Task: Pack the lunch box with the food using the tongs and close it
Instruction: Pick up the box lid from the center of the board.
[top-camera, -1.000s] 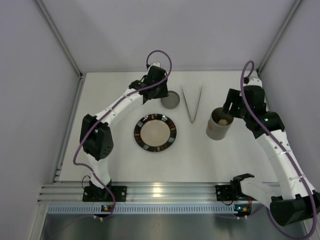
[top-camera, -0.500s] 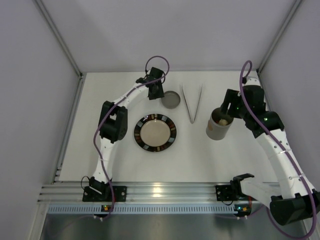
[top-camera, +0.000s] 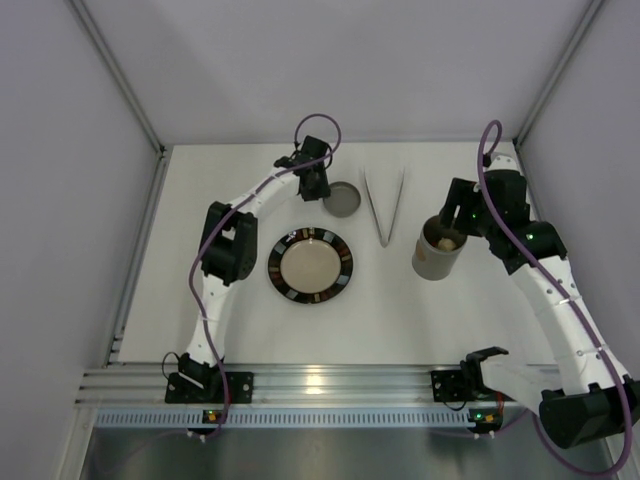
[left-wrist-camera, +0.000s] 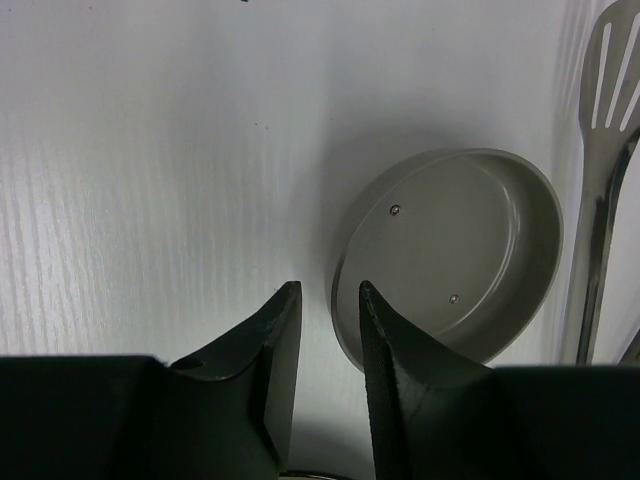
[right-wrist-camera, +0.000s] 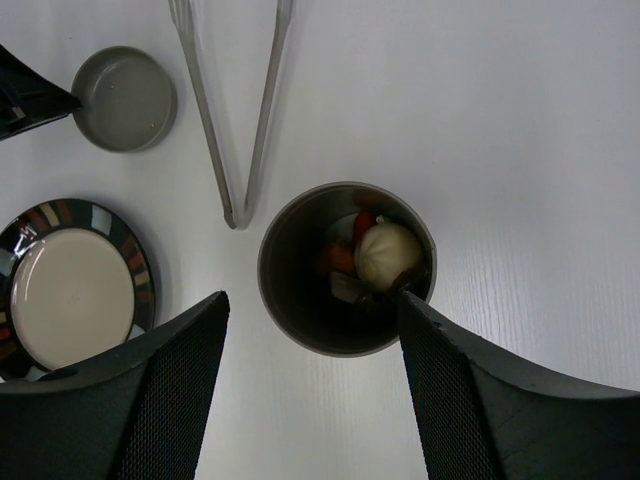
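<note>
The grey lunch box stands upright at the right, with no lid on it. Inside lies the food: a cream-white round piece with orange and red bits beside it. My right gripper hangs open over the box, its fingers spread to either side. The round lid lies hollow side up at the back. My left gripper is open only a narrow gap, its fingers straddling the left rim of the lid. The tongs lie free between lid and box.
A dark-rimmed plate with a cream centre sits left of the lunch box, in front of the lid. White walls with metal corner posts close in the table at back and sides. The tongs' slotted end lies just right of the lid.
The left arm has folded its elbow in toward the plate and brought its gripper to the lid's left rim, its jaws narrowing. The right arm and lunch box have stayed still.
</note>
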